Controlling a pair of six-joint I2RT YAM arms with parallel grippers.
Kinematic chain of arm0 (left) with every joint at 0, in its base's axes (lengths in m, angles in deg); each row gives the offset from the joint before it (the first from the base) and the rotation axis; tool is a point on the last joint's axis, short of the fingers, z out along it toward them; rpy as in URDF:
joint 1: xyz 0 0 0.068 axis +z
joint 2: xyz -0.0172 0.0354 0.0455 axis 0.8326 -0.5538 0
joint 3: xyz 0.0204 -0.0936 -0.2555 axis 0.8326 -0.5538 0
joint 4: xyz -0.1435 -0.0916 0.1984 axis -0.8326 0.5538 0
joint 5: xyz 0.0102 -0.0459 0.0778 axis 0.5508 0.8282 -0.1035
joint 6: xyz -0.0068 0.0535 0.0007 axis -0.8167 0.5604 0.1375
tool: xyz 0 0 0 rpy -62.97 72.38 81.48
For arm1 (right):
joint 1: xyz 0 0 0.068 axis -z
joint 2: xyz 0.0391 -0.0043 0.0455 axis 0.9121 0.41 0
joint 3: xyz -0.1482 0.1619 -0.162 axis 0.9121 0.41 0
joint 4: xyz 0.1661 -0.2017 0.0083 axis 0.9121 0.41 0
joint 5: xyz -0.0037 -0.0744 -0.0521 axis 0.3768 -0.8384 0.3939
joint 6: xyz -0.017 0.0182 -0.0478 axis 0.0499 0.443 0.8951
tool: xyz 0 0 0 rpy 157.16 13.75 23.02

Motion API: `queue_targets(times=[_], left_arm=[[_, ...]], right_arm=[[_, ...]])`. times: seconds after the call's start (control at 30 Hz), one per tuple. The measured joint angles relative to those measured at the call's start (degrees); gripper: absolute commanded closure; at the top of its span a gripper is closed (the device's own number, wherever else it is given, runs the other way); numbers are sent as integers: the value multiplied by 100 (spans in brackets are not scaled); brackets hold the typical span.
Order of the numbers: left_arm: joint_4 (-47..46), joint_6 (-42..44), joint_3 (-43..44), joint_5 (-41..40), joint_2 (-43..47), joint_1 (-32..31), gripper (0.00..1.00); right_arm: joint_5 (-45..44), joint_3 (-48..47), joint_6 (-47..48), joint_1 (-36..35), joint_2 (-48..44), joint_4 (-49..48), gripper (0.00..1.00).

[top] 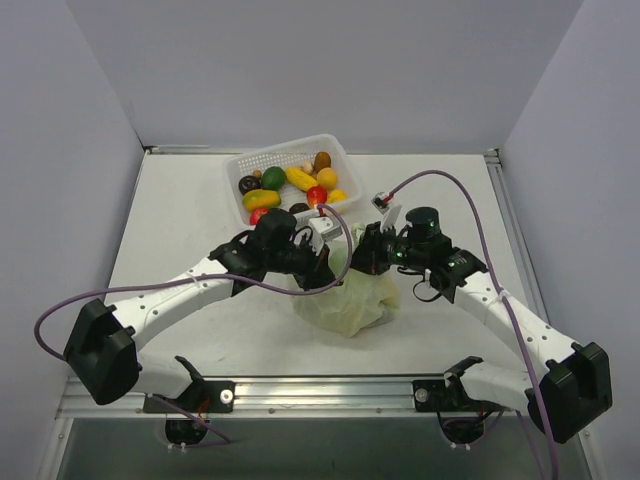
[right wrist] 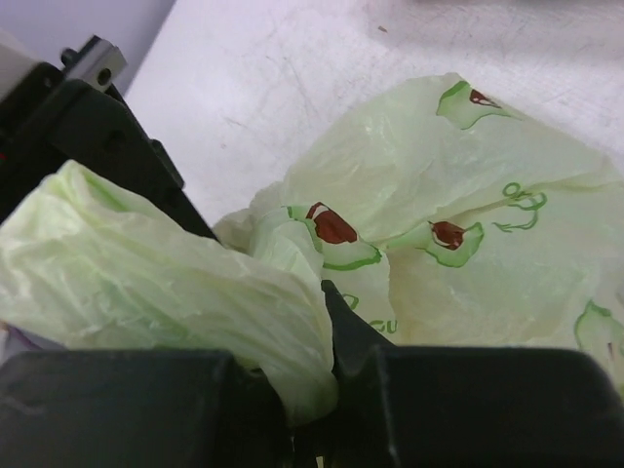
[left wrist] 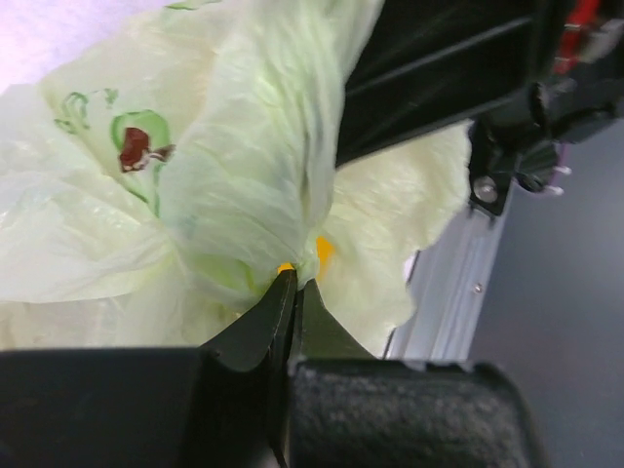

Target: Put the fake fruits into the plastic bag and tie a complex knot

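With the plastic bag [top: 350, 305] slumped on the tabletop [top: 180, 220] between the arms, the left end effector [left wrist: 292, 285] pinching one twisted strand and the right end effector [right wrist: 327, 375] clamping another bunch, an uneven pull could tear the thin film or slip a grip.

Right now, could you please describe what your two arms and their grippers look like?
Both the left arm and the right arm have white links with black joint housings and a bulky black block near the base. A purple cable runs in loose loops along each arm. The left gripper and the right gripper have black fingers that taper to wedge-shaped tips.
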Motion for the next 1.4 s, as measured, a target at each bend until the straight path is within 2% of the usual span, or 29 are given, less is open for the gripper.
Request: queue_targets(times=[0.13, 0.23, 0.53, 0.57, 0.63, 0.67, 0.77, 0.83, 0.93, 0.97, 1.17, 1.33, 1.4], left_arm=[[-120, -146, -4, -520, -52, -11, 100], [-535, -503, -173, -422, -149, 52, 100], [-3316, -2778, -1204, -114, -852, -17, 100], [-3501, -2946, -1211, -114, -953, -17, 100], [-3816, -3228, -1211, -109, -1102, -20, 100], [-3958, -3342, -1211, -107, -1161, -22, 100], [-4347, -3545, -1211, -111, -1228, -31, 100], [-4570, -3609, -1211, -111, -1231, -31, 100], [-4778, -3654, -1215, -109, -1231, -13, 100], [-4815, -3659, -1217, -109, -1231, -4, 100], [-4918, -3698, -1314, -61, -1231, 13, 100], [-4920, -3720, -1322, -7, -1231, 13, 100], [-4920, -3733, -1322, -7, -1231, 11, 100]], right_arm=[[13, 72, -868, -20, -22, -260, 100], [-13, 302, -1296, -79, -138, -470, 100], [-483, 986, -2057, -199, -400, -828, 100], [-579, 1032, -2065, -199, -450, -848, 82], [-640, 1080, -2046, -199, -579, -852, 59], [-579, 1064, -1956, -188, -649, -841, 44], [-4, 651, -1237, 94, -813, -210, 31], [466, 199, -708, 457, -876, 391, 27], [1012, -315, -125, 1360, -1071, 1032, 30], [1134, -404, 15, 1652, -1145, 1169, 39], [1572, -494, 466, 2603, -1117, 1604, 65], [1585, -219, 627, 2640, -278, 1224, 68], [1589, -26, 693, 2535, 48, 1169, 60]])
